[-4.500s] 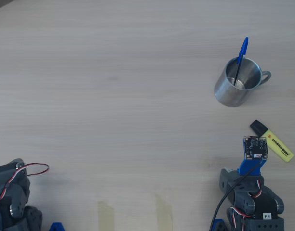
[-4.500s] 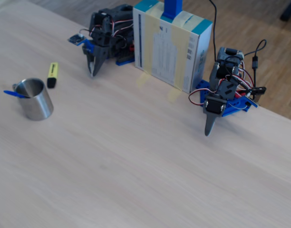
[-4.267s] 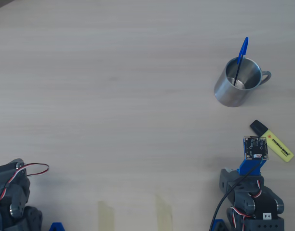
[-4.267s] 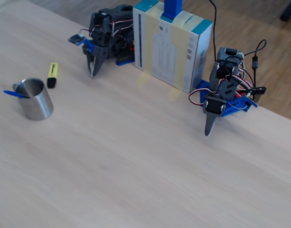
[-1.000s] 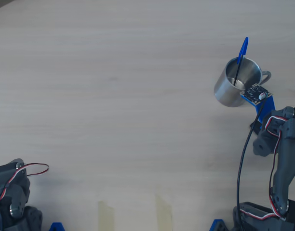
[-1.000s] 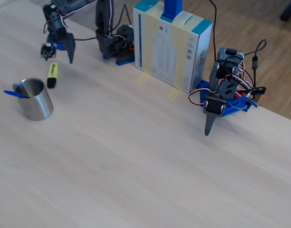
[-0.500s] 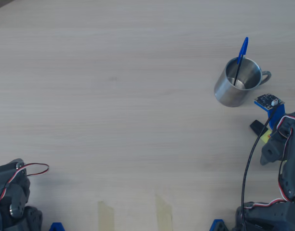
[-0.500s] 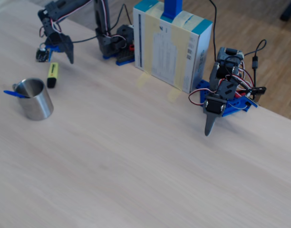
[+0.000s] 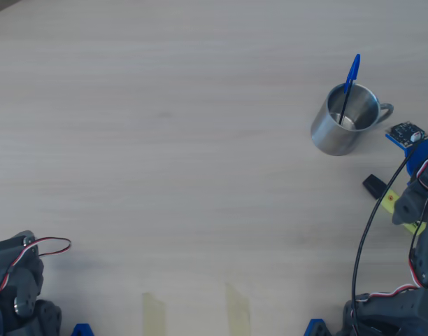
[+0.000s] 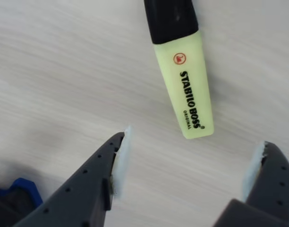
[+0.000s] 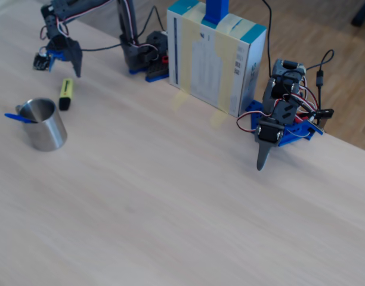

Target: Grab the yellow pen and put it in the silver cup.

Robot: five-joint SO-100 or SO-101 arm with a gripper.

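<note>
Spanning every view, pale wood-grain tabletop (image 9: 165, 140). Standing on it in the overhead view, silver cup (image 9: 338, 126) with blue ballpoint (image 9: 350, 77) leaning inside. Lying flat near the cup, on its handle side, yellow pen (image 10: 182, 90), black cap toward top of wrist view. Hovering just above the pen's uncapped end, hand (image 10: 187, 165), spread wide, gripping nothing.

Silver cup (image 9: 343, 127) upright near the table's (image 9: 165, 140) right edge, handle toward that edge; blue ballpoint (image 9: 348, 85) standing in it, leaning on the far rim. Yellow pen (image 9: 385, 197) flat just nearer, black cap toward the cup, barrel partly under the arm (image 9: 418, 210). Second arm (image 9: 15, 290) at near-left corner. Tape strips (image 9: 193, 308) along near edge.
</note>
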